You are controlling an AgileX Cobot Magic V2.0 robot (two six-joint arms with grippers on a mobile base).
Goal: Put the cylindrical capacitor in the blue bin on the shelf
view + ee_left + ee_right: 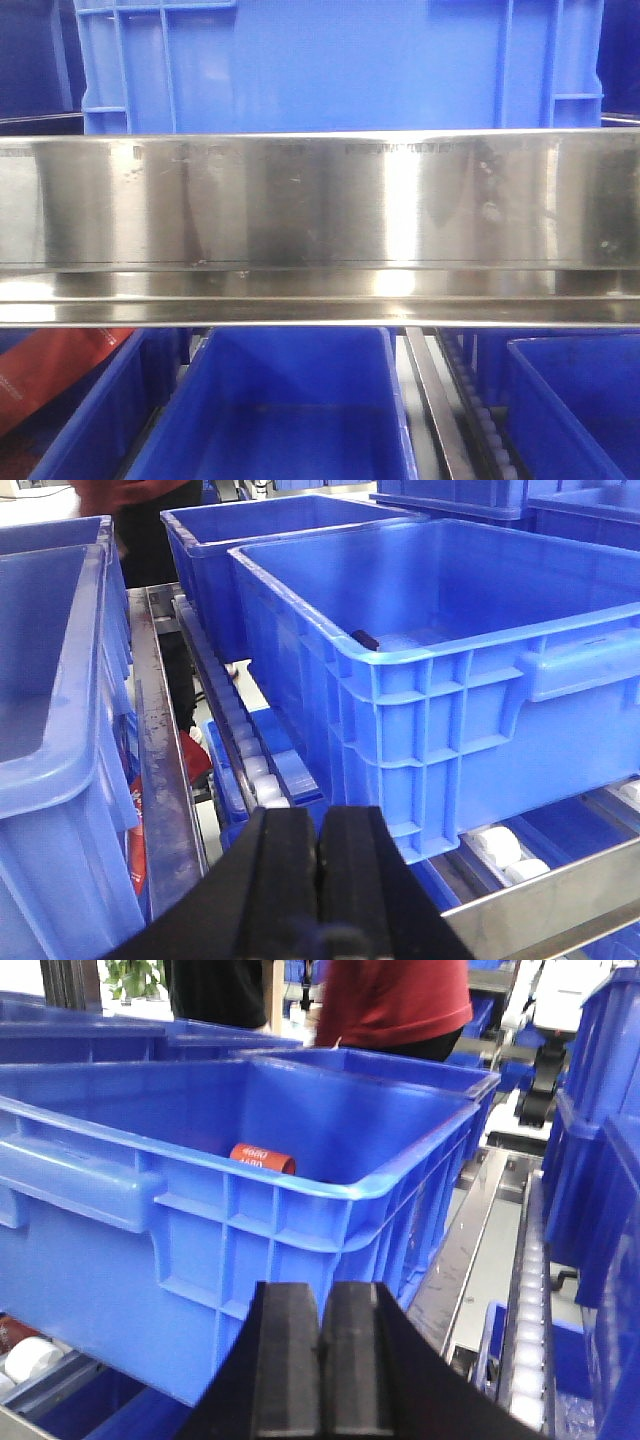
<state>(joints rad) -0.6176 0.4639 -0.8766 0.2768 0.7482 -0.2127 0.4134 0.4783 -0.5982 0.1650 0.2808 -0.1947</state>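
Across the front view runs the shelf's [320, 200] shiny steel rail, with a large blue bin [340, 60] standing just above it and more blue bins [290, 410] on the tier below; an orange-red object [50, 370] shows at the lower left.

Seen from the left wrist, the left gripper [318, 880] sits low in front of the big bin [440, 680], its black fingers [280, 870] pressed together with nothing between them. Inside that bin, against the near wall, lies a small dark object [366, 639] that looks like the cylindrical capacitor, though it is too small to be sure.

Seen from the right wrist, the right gripper [320, 1360] is likewise clenched on nothing, just before a blue bin [250, 1180]. An orange-red cylinder [263, 1157] with white lettering lies inside it, behind the near wall. A person in a red shirt [395, 1000] stands beyond the bin.
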